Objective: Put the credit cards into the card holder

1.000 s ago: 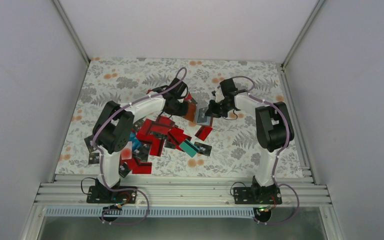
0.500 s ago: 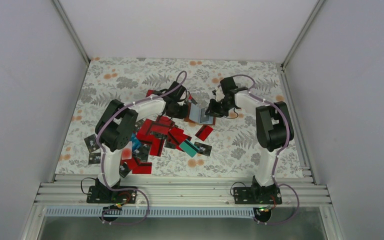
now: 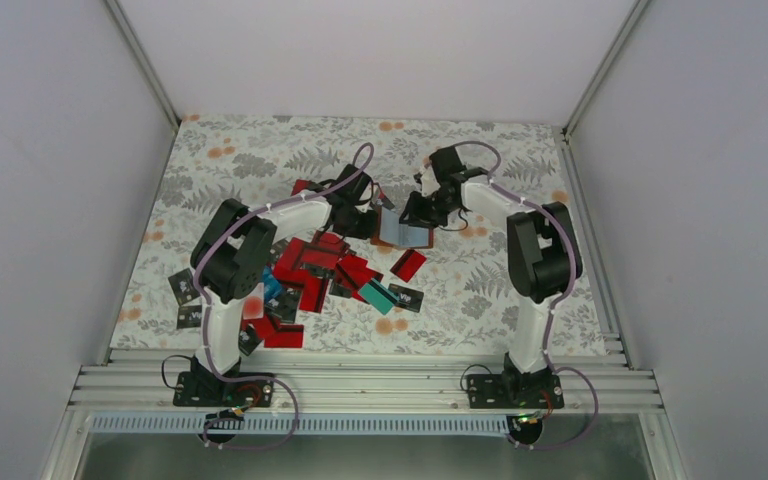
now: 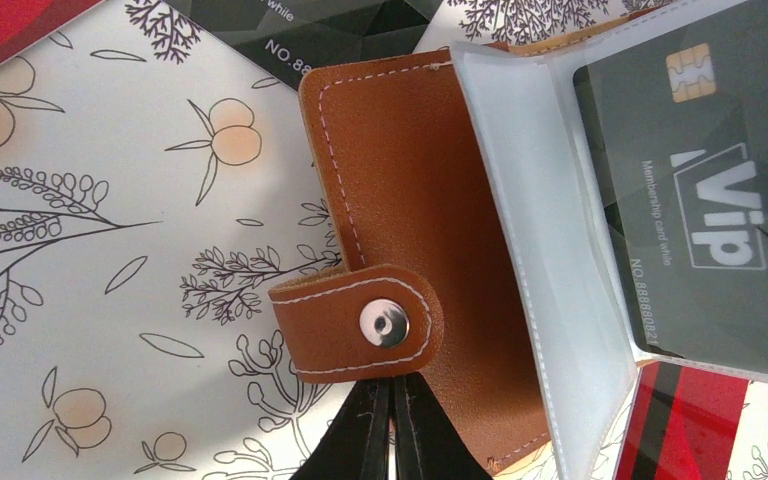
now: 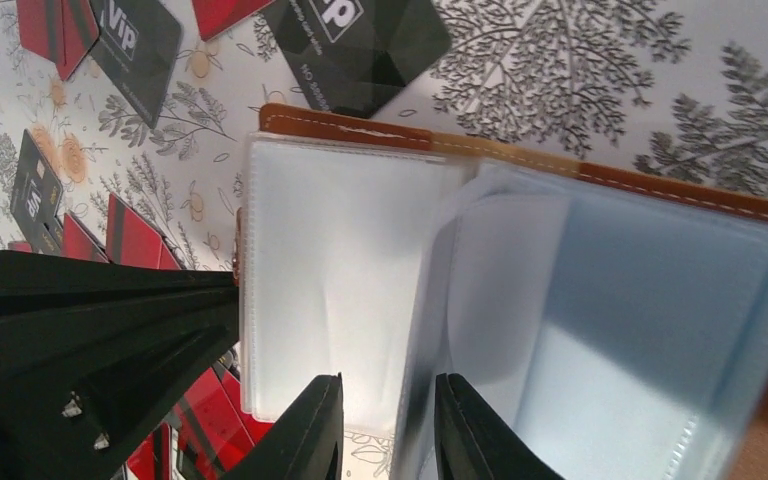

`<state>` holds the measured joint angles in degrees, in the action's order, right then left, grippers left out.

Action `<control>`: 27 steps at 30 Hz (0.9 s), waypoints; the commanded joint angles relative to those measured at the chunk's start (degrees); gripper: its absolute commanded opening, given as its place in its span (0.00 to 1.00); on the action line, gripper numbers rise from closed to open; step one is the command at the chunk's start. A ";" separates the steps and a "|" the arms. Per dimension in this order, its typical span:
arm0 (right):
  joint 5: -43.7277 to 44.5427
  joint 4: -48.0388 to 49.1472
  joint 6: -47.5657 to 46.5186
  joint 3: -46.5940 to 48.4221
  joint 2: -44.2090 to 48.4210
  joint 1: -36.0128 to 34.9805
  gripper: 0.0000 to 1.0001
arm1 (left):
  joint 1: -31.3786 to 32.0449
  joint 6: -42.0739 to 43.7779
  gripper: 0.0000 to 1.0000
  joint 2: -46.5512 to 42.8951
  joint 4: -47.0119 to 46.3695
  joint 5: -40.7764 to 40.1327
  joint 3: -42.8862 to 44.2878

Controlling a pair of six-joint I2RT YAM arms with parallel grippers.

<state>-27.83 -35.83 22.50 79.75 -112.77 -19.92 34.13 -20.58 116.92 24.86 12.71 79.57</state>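
Note:
The brown card holder (image 3: 405, 233) lies open on the floral cloth between my two grippers, grey clear pockets up. In the left wrist view my left gripper (image 4: 392, 405) is shut on the edge of its brown cover (image 4: 410, 190), just below the snap strap (image 4: 355, 325). A black VIP card (image 4: 700, 200) sits in a clear pocket. In the right wrist view my right gripper (image 5: 388, 425) is open, its fingers on either side of a clear pocket leaf (image 5: 480, 290). Many red, black and teal credit cards (image 3: 310, 270) lie piled at front left.
A loose red card (image 3: 408, 264) and a teal card (image 3: 375, 295) lie just in front of the holder. Black cards (image 5: 355, 40) lie beyond it. The left arm's black gripper (image 5: 80, 330) crowds the holder's left side. White walls enclose the cloth.
The holder still lies open with grey pockets up, but its pocket leaves have turned. My right gripper has shifted left and back over the pockets. My left gripper stays at the cover.

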 commanded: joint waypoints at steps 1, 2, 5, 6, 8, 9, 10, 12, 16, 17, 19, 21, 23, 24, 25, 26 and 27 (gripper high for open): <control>-0.38 -0.87 0.55 2.26 -2.73 -1.46 0.27 | -0.02 0.30 0.05 0.41 -1.66 1.18 -0.38; -0.43 -0.84 0.56 2.52 -3.25 -1.64 0.27 | -0.01 0.28 0.05 0.45 -1.61 1.24 -0.38; -0.83 -0.39 0.68 2.86 -4.34 -1.99 0.28 | -0.07 0.28 0.05 0.41 -1.58 1.31 -0.46; -1.17 -0.07 0.79 2.89 -4.51 -2.05 0.28 | -0.11 0.28 0.05 0.37 -1.56 1.27 -0.51; -2.44 0.73 0.77 2.94 -4.94 -2.20 0.29 | -0.12 0.23 0.05 0.12 -1.51 1.19 -0.63; -3.11 1.09 0.91 2.94 -5.14 -2.22 0.30 | -0.16 0.22 0.05 0.01 -1.48 1.18 -0.64; -3.75 1.58 0.95 2.96 -5.38 -2.30 0.31 | -0.12 0.19 0.05 -0.07 -1.41 1.18 -0.73; -4.81 2.09 0.99 3.16 -6.05 -2.48 0.32 | -0.07 0.11 0.05 -0.32 -1.39 1.17 -0.99; -6.00 2.62 1.27 3.47 -6.61 -2.82 0.37 | -0.14 -0.12 0.05 -0.85 -1.63 1.26 -1.57; -6.30 2.70 1.33 3.59 -6.69 -2.88 0.39 | -0.17 -0.16 0.04 -0.97 -1.72 1.33 -1.75; -6.78 2.70 1.49 3.91 -6.78 -3.08 0.44 | -0.13 -0.33 0.04 -1.06 -1.95 1.50 -2.02; -7.47 2.75 1.69 4.13 -6.81 -3.34 0.48 | -0.13 -0.41 0.04 -1.09 -2.08 1.70 -2.21; -7.80 2.85 1.99 4.35 -6.83 -3.77 0.52 | -0.20 -0.55 0.04 -1.23 -2.15 1.67 -2.37; -7.84 2.75 2.13 4.52 -6.80 -3.95 0.55 | -0.18 -0.60 0.04 -1.42 -2.18 1.65 -2.42; -7.85 2.77 2.30 4.61 -6.69 -4.10 0.57 | -0.19 -0.65 0.04 -1.52 -2.26 1.62 -2.54; -7.85 2.83 2.43 4.59 -6.65 -4.22 0.58 | -0.19 -0.66 0.04 -1.59 -2.15 1.62 -2.68; -7.85 2.63 2.53 4.75 -6.55 -4.32 0.59 | -0.19 -0.67 0.04 -1.71 -2.18 1.62 -2.93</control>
<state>-34.37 -33.76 24.36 82.50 -118.74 -23.05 34.13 -20.78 116.92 23.88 13.80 77.58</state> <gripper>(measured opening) 0.572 0.043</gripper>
